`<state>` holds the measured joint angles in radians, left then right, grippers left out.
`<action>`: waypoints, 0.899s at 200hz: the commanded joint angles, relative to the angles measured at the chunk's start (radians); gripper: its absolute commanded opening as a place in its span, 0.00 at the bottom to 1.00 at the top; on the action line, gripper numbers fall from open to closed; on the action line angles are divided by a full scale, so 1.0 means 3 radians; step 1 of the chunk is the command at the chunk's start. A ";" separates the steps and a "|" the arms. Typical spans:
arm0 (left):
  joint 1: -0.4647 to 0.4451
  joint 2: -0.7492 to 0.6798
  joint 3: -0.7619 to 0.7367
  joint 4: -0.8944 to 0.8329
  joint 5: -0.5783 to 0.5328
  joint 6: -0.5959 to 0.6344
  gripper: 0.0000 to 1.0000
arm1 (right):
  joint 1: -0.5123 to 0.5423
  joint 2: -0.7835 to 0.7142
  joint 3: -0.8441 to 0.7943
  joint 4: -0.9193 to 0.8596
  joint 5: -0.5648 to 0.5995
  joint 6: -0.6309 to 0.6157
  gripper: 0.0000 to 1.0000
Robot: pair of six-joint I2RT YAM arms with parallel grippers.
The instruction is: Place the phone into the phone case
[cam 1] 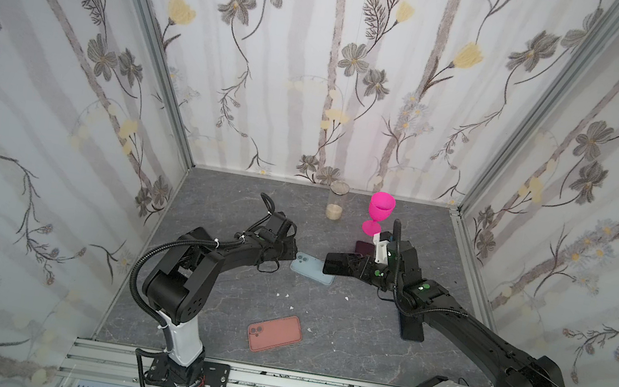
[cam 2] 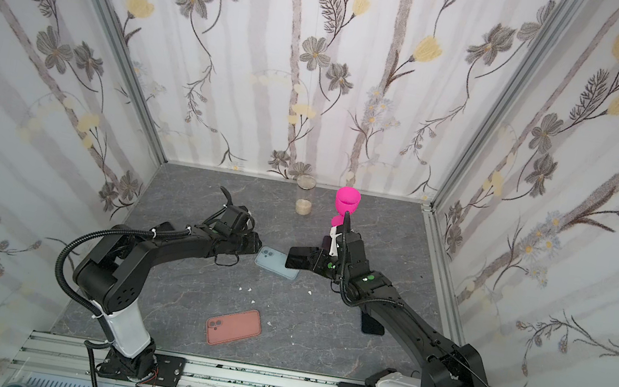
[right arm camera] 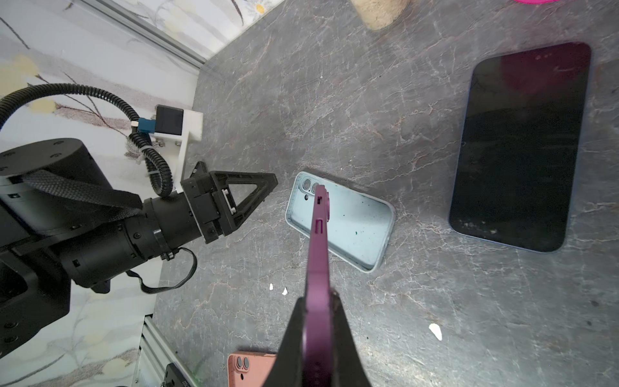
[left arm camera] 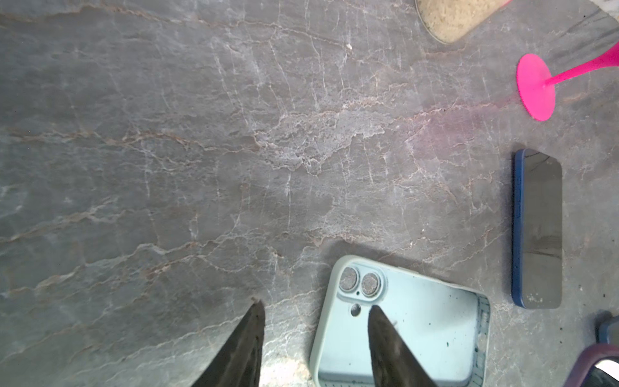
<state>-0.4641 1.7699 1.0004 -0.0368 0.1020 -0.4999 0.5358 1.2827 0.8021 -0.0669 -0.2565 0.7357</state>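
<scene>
1. Closest to the lens in the right wrist view is the right end effector (right arm camera: 318,301). It's clamped tight on the purple phone (right arm camera: 318,241), which shows edge-on there. In both top views the phone hangs clear of the worktop (cam 1: 340,334) with its dark screen facing up.
2. Target is the light blue case (cam 1: 308,269) — flat on the worktop, open side up, right between the two arms.
3. Left end effector (left arm camera: 315,306) is roughly half open and straddles the case's rim at the camera-hole end. One of its fingers (left arm camera: 392,345) is over the inside floor and the other is out over bare worktop. Can't tell if either actually touches.
4. The bit that matters: the phone overlaps the end of the case nearer the right arm, and both long axes run about the same way, left-right across the worktop. The phone's lens end looks aimed at the case's cut-out end, so I'd guess orientation is fine.
5. My read — the right arm has to bring the phone down and in toward the left arm, while the left one pins the case.
</scene>
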 commanded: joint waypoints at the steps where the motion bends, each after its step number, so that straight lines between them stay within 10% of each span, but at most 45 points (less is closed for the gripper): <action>1: -0.0041 0.0046 0.0073 -0.0064 -0.0097 0.0110 0.48 | 0.0002 0.0027 0.0011 0.0244 -0.0100 0.0032 0.00; 180: -0.0339 0.0071 -0.0047 -0.0545 -0.0441 0.0213 0.14 | 0.0010 0.0097 0.0033 0.0218 -0.0162 -0.0031 0.00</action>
<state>-0.5640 1.8164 1.0191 -0.1963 -0.0151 -0.4015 0.5377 1.3151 0.8040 -0.0566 -0.2871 0.7307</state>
